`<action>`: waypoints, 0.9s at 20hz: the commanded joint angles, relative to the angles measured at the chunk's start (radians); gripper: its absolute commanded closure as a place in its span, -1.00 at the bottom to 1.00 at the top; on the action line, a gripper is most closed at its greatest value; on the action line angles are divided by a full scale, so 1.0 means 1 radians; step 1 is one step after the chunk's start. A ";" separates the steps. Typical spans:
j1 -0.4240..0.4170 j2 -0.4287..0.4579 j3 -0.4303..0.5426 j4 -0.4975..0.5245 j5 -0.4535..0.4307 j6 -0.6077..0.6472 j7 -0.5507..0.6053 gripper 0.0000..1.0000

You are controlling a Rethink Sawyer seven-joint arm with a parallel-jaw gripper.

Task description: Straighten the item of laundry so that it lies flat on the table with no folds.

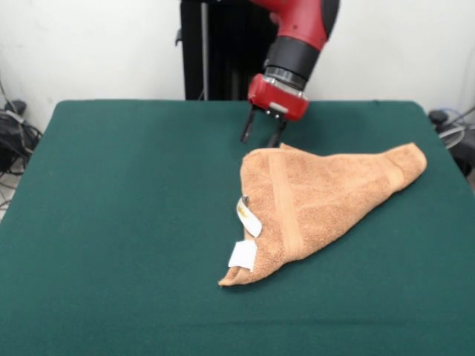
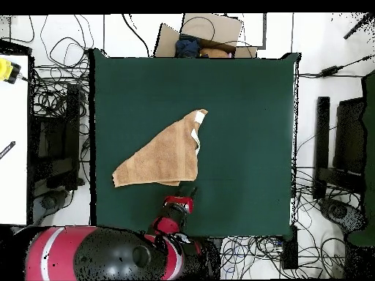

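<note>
The item of laundry, an orange-tan towel, lies folded into a rough triangle on the green table. One woven band runs down it, and two white tags stick out at its left edge. From above, the towel sits left of the table's middle. My gripper hangs just beyond the towel's far corner, slightly above the cloth. Its two dark fingers are apart and hold nothing. In the overhead view the gripper is right beside the towel's lower right corner.
Cables and dark boxes lie on the floor around the table. A cardboard box sits past the table's top edge in the overhead view. A white surface stands at the left.
</note>
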 commanded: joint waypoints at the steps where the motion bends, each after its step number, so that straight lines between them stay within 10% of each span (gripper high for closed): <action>1: -0.053 0.041 0.115 -0.105 -0.069 -0.073 0.313 -1.00; 18: -0.149 0.044 0.187 -0.178 -0.312 -0.178 0.283 -1.00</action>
